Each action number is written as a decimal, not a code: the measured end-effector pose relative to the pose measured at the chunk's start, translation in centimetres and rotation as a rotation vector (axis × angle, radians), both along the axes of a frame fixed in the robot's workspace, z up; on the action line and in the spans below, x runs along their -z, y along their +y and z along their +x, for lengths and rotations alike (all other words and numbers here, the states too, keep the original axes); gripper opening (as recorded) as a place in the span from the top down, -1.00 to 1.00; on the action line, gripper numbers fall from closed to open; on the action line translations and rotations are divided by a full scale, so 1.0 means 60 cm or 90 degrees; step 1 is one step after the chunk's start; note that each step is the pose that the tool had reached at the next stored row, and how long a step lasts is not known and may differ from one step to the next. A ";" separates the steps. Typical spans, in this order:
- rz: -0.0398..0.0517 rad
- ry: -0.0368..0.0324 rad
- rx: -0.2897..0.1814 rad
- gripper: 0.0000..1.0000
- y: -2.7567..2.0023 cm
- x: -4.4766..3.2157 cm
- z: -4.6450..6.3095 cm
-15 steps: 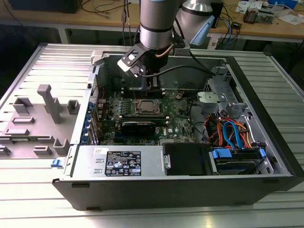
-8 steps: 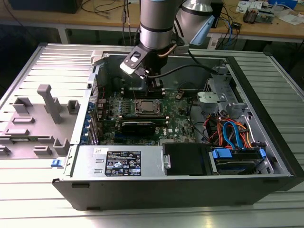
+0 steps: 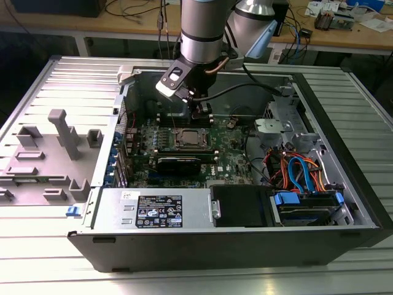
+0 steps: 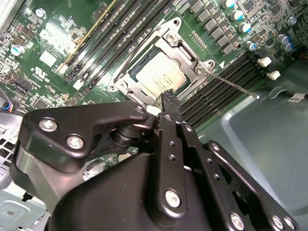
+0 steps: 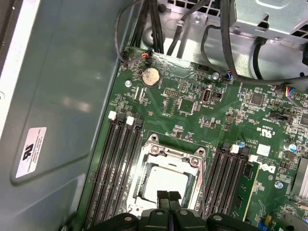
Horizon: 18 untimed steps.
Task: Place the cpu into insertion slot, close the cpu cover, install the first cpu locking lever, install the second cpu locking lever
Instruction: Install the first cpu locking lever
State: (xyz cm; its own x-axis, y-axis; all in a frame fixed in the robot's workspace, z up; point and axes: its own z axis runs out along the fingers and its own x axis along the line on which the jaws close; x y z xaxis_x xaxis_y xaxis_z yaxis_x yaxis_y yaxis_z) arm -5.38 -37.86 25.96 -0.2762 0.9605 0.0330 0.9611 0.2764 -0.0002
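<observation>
The cpu point(image 4: 159, 77) lies flat in its socket on the motherboard point(image 4: 48, 57), and the cpu cover point(image 4: 179, 42) appears folded down around it, so I judge 2 of the 4 steps done and the 1st locking lever next. 1 thin lever rod point(image 4: 236, 85) juts free over the memory slots point(image 4: 219, 94), unlatched. The gripper point(image 4: 169, 102), fingertips pressed together on nothing, hovers at the socket's edge; latching would call for pushing that rod down under its hook.

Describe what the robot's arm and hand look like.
The arm is a silver-grey cylinder with a dark band. A pale box-shaped module sits at its wrist, and a black cable loops away. The hand is matte black: linked bars with silver screws, ending in narrow fingers.
</observation>
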 end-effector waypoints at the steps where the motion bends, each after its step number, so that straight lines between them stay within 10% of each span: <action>1: 0.0000 0.0000 0.000 0.79 0.0000 0.000 0.000; 11: 0.0000 0.0000 -0.006 0.79 0.0000 0.000 0.000; 18: 0.0001 -0.0001 -0.073 0.79 0.0000 0.000 -0.001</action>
State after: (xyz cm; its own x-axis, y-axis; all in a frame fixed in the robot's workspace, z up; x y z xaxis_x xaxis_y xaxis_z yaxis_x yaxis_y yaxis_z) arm -5.44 -37.86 25.95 -0.3839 0.9228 0.0332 0.9233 0.3841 0.0000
